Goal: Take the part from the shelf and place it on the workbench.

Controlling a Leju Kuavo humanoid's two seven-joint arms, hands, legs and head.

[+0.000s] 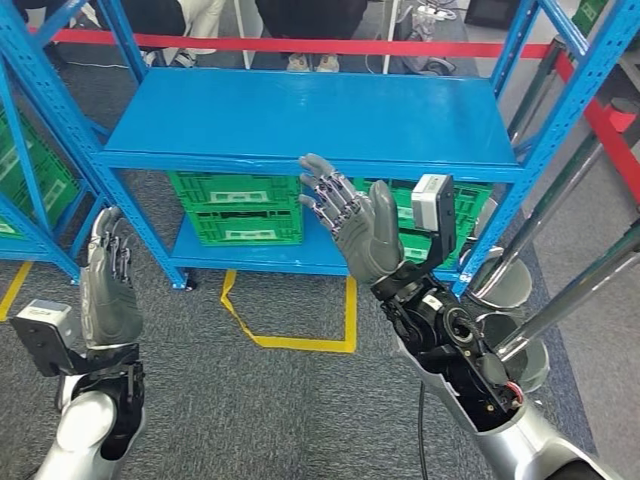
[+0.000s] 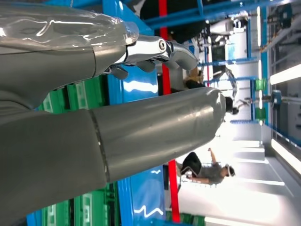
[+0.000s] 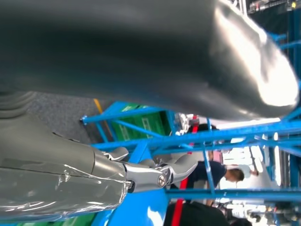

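A blue metal shelf (image 1: pixel 302 125) stands in front of me, and its upper board carries nothing that I can see. My right hand (image 1: pixel 353 222) is raised in front of the shelf's front edge, fingers spread, holding nothing. My left hand (image 1: pixel 108 290) hovers low at the left, beside the shelf's left post, fingers loosely extended and empty. In the left wrist view my left hand (image 2: pixel 106 122) has its thumb and fingers apart, with blue shelf posts behind. My right hand (image 3: pixel 135 75) in the right wrist view likewise holds nothing. I cannot make out the part.
Green plastic crates (image 1: pixel 235 207) sit on the lower shelf board. More green crates (image 1: pixel 41 180) stand at the far left. Yellow tape (image 1: pixel 302 340) marks the grey carpet. Metal bowls and slanted rods (image 1: pixel 521 290) stand at the right. People's feet (image 1: pixel 309 62) stand behind red tape.
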